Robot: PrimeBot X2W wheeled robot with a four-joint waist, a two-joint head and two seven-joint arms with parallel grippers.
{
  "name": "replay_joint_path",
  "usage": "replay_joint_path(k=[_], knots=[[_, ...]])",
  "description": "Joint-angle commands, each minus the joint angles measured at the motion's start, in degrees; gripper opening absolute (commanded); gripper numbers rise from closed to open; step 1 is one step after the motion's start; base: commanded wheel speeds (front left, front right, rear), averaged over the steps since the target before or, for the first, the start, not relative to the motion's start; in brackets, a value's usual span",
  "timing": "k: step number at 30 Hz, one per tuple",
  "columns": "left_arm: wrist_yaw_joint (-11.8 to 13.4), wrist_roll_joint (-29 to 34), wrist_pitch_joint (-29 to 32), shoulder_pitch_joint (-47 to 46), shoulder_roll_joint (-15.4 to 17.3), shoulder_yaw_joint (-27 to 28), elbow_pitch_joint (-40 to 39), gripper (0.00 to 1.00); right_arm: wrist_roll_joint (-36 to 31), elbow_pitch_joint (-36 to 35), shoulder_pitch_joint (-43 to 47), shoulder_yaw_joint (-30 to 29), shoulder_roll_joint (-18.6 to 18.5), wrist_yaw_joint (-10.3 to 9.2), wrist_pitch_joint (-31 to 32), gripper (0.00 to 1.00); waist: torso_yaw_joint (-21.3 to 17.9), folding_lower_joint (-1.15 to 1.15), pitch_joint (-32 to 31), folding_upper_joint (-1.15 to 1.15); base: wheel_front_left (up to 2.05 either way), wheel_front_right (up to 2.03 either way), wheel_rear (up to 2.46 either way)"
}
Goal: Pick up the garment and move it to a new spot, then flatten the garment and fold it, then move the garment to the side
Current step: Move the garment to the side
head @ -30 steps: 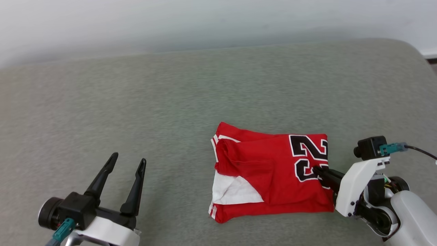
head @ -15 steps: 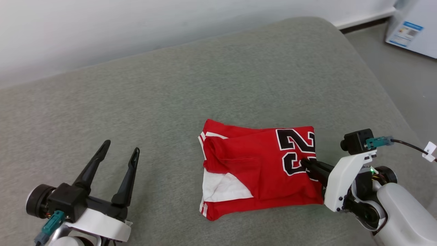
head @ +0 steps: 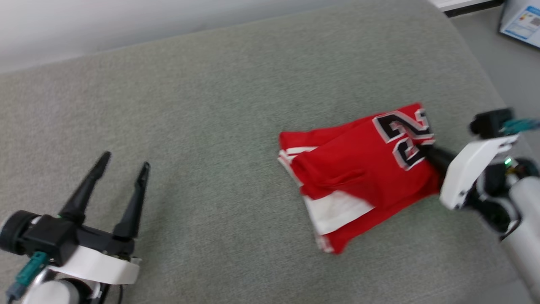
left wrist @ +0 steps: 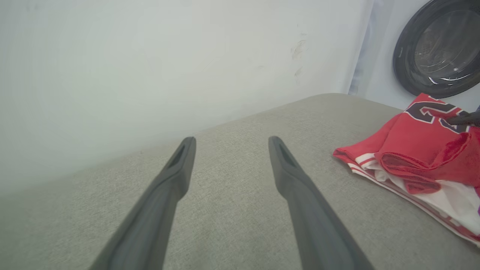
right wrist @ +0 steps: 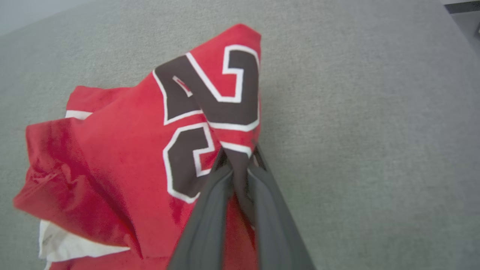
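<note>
A: Head view first. Where's the garment?
B: Right of centre, lying folded on the grey counter, red w/ a white sleeve patch at its lower edge and black digits at its upper-right end. Bit blurred there.
A: Claws?
B: The right claw is at the right edge, fingers together, nipping the garment's edge by the digits. The left claw sits lower left, fingers apart over bare counter, well apart from the garment. A white box w/ a blue label is in the top-right corner, on the floor past the counter.
A: Left wrist view?
B: The left claw has its fingers spread, rising from the btm, bare counter btwn them. The garment is at mid-right, striped trim along its near edge; a dark fingertip of the right claw touches it at the right edge. Round dark washer door upper right, pale wall across the rest of the top.
A: Right wrist view?
B: The right claw is clamped on a pinch of the garment, right at the digits; cloth tents toward the pinch. The garment takes left and centre, counter to the right.
</note>
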Motion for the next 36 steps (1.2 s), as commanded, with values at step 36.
replay_joint_path(k=[36], knots=[[0.03,0.64,-0.18,-2.47,4.09,7.48,-11.77,1.00,-11.82,35.21,-27.34,-20.69,-17.36,-0.09,-9.47,0.00,16.40,0.00,18.98,0.00,0.00,0.00,0.00]])
